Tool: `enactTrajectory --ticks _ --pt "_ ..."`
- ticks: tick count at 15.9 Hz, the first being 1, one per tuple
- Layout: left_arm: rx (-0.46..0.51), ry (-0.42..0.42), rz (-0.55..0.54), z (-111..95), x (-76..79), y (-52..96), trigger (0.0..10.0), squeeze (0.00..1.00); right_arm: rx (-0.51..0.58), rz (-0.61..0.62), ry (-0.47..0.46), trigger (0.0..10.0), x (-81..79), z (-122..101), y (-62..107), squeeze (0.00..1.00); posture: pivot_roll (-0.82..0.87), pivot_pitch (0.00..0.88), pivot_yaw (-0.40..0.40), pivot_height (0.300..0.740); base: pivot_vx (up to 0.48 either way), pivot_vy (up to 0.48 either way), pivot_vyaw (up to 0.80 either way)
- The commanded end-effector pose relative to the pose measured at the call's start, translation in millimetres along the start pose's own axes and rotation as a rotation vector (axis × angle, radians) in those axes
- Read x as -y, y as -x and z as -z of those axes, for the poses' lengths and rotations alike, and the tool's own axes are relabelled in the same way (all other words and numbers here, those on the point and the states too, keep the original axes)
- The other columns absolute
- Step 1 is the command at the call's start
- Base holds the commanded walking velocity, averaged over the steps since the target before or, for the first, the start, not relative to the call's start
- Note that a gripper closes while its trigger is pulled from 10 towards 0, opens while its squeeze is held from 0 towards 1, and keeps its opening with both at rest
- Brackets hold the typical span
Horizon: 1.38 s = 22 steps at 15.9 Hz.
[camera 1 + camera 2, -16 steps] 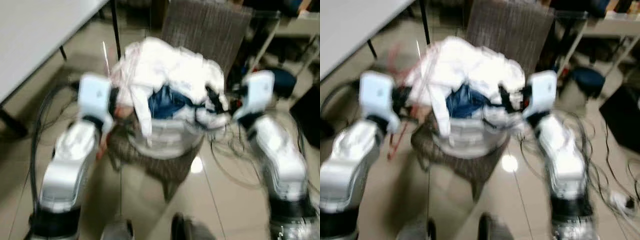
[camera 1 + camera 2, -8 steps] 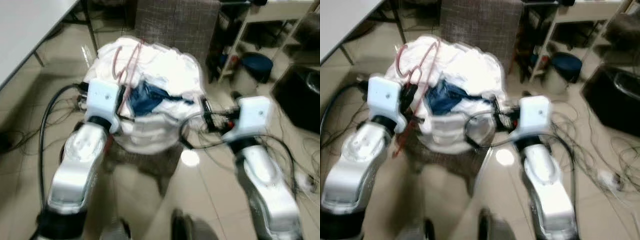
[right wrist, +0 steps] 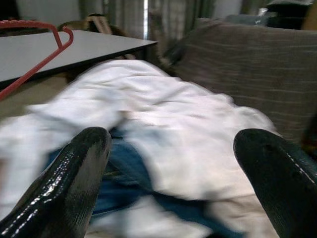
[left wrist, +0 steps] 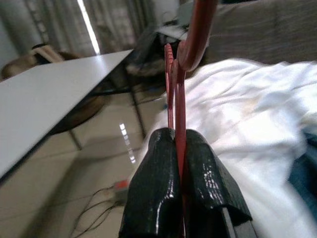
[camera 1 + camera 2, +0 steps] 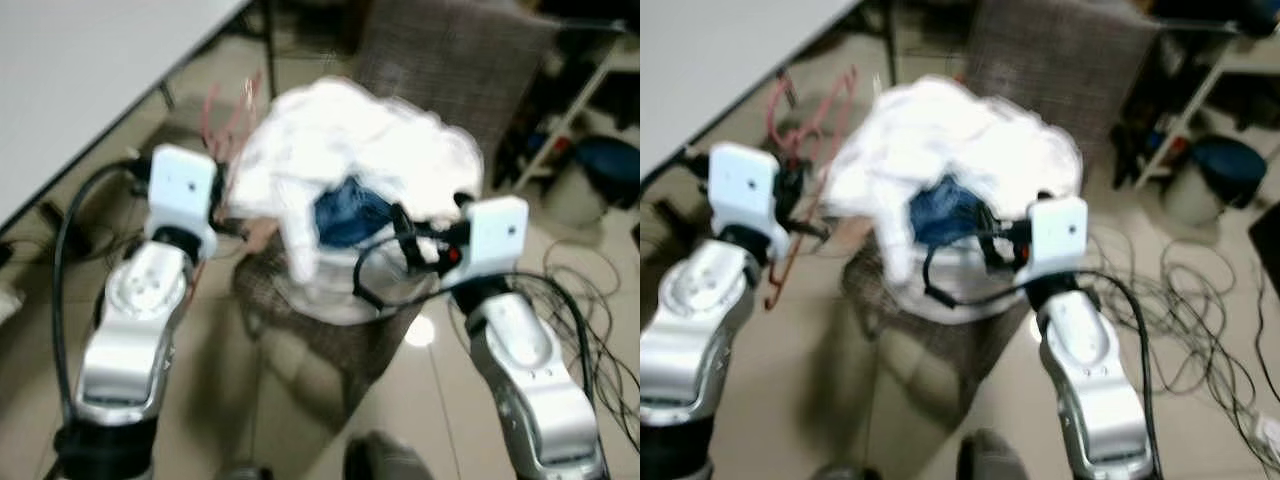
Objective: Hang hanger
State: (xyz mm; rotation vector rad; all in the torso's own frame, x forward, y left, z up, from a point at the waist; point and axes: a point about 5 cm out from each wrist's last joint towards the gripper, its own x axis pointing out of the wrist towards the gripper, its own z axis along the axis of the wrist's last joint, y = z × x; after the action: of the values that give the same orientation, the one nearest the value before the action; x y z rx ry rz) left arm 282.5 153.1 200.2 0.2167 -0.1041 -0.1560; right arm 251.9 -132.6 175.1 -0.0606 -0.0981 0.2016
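Obs: left gripper (image 4: 179,144) has both black fingers pressed together on the red wire hanger (image 4: 181,74), pinching two of its wires side by side. The hook end rises above the fingers in the left wrist view; in the right eye view the hanger's frame stands up and trails down beside the left wrist, at the robot's left of the chair. Grip sits on the wire rather than on the hook, probably so the hook stays free to catch on a rail.

Right gripper (image 3: 171,163): fingers spread wide, nothing between them, pointed at the laundry pile (image 5: 350,160). Hovers close to the near right side of the pile; contact cannot be told, head views are blurred.

Scene: white garments heaped with a blue garment (image 5: 345,215) showing in the middle, all on a woven chair (image 5: 450,60). White table (image 5: 90,70) at the robot's left. Cables (image 5: 1180,290) loose on the tiled floor at right; blue bin (image 5: 605,160) beyond.

Judgement: hanger is in hand but not hung. No rail or rod can be made out, so the hanging place has yet to be found. Risk: the thin wire may twist in the pinch while the robot moves
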Motion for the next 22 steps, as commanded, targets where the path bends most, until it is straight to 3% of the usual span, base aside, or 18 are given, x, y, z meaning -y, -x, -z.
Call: enactTrajectory --ticks 1,3,4,5,10,12,13,14,17,18,19,20,22 --pt "0.013 -0.006 0.002 -3 0.2 0.8 10.0 0.00 0.002 0.005 0.003 10.0 3.3 -2 0.0 0.00 -0.09 0.115 -0.016 0.740 0.360 0.000 0.00" --pt "0.012 0.001 -0.017 -2 -2.9 0.9 10.0 0.00 -0.005 -0.015 0.018 10.0 3.6 -2 -0.7 0.00 -0.09 0.113 -0.018 0.740 0.341 0.000 0.00" --pt "0.006 0.004 -0.015 0 -3.7 1.8 10.0 0.00 -0.021 -0.035 0.097 10.0 4.5 -1 -1.7 0.00 -0.09 0.112 -0.018 0.740 0.000 0.000 0.00" --pt "-0.020 0.042 -0.014 3 -3.7 3.3 10.0 0.00 -0.033 -0.029 0.066 10.0 5.0 0 -1.7 0.00 -0.09 0.110 -0.020 0.740 0.000 0.000 0.00" --pt "-0.033 0.053 0.023 7 0.7 3.8 10.0 0.00 -0.168 0.028 0.010 10.0 19.1 6 -5.5 0.00 -0.10 0.100 -0.026 0.740 0.000 0.000 0.00" --pt "-0.046 0.058 0.022 10 0.6 2.9 10.0 0.00 -0.249 0.006 0.063 10.0 28.6 11 -9.9 0.00 -0.10 0.096 -0.022 0.740 0.000 0.000 0.00" --pt "-0.046 0.058 0.020 11 -0.2 2.3 10.0 0.00 -0.279 -0.015 0.059 10.0 36.6 14 -13.5 0.35 -0.10 0.095 -0.021 0.740 0.000 0.000 0.00" --pt "-0.032 0.063 0.035 8 -0.3 0.9 10.0 0.00 -0.282 -0.017 -0.010 10.0 47.0 13 -17.7 1.00 -0.10 0.094 -0.020 0.740 0.000 0.000 0.00" --pt "-0.010 0.074 0.100 5 1.9 -0.4 10.0 0.00 -0.308 0.005 -0.001 10.0 64.3 11 -29.5 1.00 -0.09 0.090 -0.012 0.740 0.000 0.000 0.00" --pt "0.001 0.089 0.117 3 2.5 -0.4 10.0 0.00 -0.314 0.039 0.059 10.0 77.2 9 -31.9 1.00 -0.08 0.083 -0.008 0.740 0.000 0.000 0.00" --pt "0.003 0.101 0.150 3 3.1 0.1 10.0 0.00 -0.286 0.097 0.076 10.0 104.6 5 -32.7 0.73 -0.08 0.077 -0.001 0.740 0.000 0.000 0.00" --pt "0.002 0.099 0.166 3 3.1 0.6 10.0 0.00 -0.250 0.094 0.040 10.0 112.0 2 -32.5 0.00 -0.08 0.076 0.004 0.740 0.000 0.000 0.00" --pt "0.001 0.088 0.192 5 1.5 1.1 10.0 0.00 -0.189 0.072 0.012 10.0 126.7 -2 -30.4 0.00 -0.08 0.071 0.007 0.740 0.000 0.000 0.00"
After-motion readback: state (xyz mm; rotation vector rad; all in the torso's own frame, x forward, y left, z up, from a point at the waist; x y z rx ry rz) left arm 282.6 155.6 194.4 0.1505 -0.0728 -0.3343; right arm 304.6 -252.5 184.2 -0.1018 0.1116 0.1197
